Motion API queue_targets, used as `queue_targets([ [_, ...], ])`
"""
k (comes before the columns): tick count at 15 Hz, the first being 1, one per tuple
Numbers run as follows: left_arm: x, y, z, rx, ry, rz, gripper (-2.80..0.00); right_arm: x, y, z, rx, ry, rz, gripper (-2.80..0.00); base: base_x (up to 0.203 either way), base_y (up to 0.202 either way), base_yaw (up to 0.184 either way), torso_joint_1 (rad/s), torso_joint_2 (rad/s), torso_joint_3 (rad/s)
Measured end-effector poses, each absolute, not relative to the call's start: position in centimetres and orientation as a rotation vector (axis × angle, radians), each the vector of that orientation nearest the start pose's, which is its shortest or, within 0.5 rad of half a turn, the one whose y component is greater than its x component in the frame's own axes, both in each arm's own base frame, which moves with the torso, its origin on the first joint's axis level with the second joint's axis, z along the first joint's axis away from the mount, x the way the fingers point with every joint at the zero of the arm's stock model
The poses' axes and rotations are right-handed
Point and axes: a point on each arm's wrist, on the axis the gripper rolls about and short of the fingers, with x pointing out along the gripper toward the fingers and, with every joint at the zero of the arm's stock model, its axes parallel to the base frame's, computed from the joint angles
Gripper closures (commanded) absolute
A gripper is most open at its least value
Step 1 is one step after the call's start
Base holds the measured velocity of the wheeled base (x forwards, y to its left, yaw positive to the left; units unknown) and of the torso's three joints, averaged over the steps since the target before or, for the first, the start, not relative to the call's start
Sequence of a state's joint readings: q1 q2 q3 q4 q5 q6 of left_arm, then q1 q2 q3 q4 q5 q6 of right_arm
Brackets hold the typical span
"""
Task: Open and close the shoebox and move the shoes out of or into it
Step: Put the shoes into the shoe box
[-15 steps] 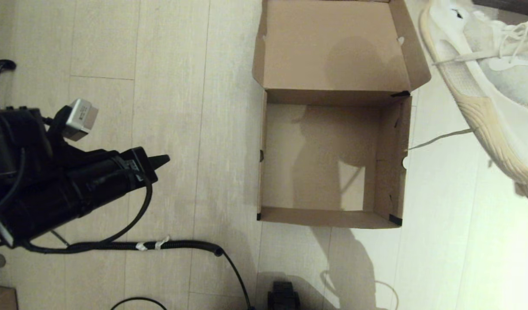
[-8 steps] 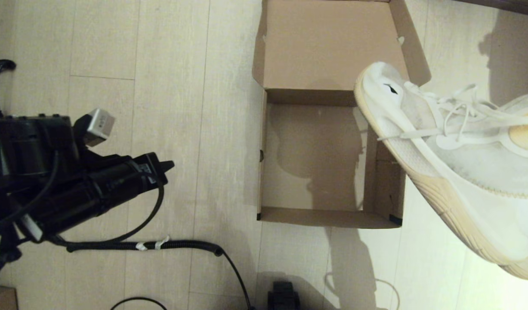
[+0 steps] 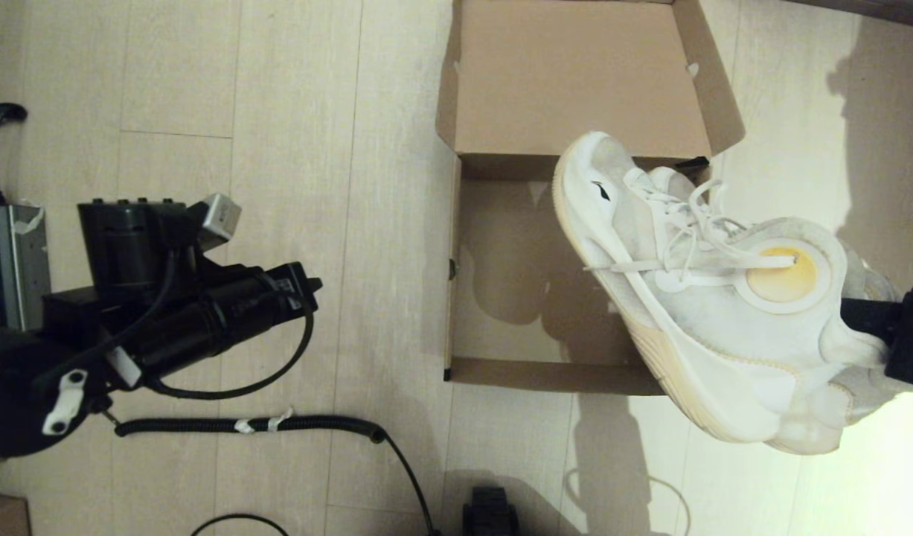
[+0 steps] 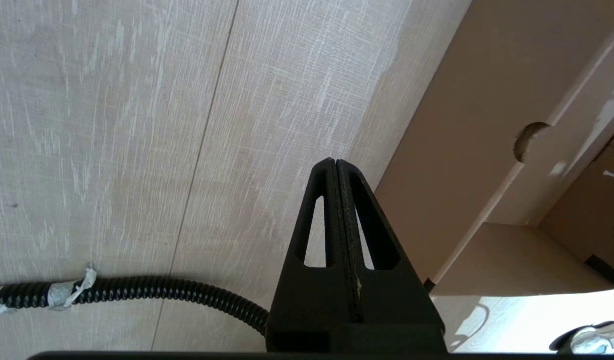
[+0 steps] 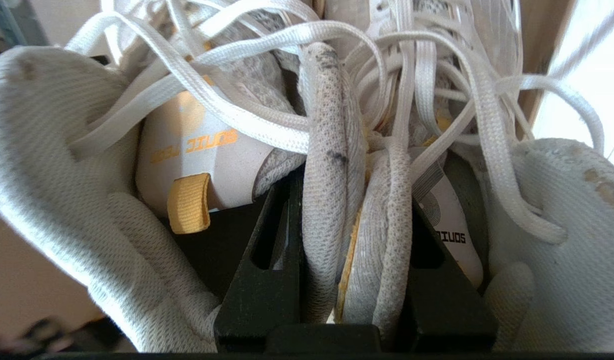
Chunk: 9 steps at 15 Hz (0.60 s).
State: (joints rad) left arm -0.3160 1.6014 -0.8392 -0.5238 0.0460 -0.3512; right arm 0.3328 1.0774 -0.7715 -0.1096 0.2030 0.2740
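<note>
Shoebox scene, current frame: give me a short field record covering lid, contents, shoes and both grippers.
shoebox: on the floor, lid folded back open
box interior: empty, bare cardboard
shoes: the pair held in the air, toes over the box's right side
right gripper: shut on both shoes' inner collars, pinched together
left gripper: shut, empty, left of the box
floor: pale wood planks
</note>
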Motion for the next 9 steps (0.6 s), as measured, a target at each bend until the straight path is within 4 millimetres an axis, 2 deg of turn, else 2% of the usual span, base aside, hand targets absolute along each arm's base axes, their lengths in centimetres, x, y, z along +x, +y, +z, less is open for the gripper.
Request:
queue_targets([
  [9, 28.2, -8.7, 20.4, -0.303, 0.294, -0.210, 0.00, 18.7, 10.5, 22.7, 0.106, 0.164, 0.441, 0.00, 0.000, 0.000, 0.000, 0.000, 0.00, 0.000],
])
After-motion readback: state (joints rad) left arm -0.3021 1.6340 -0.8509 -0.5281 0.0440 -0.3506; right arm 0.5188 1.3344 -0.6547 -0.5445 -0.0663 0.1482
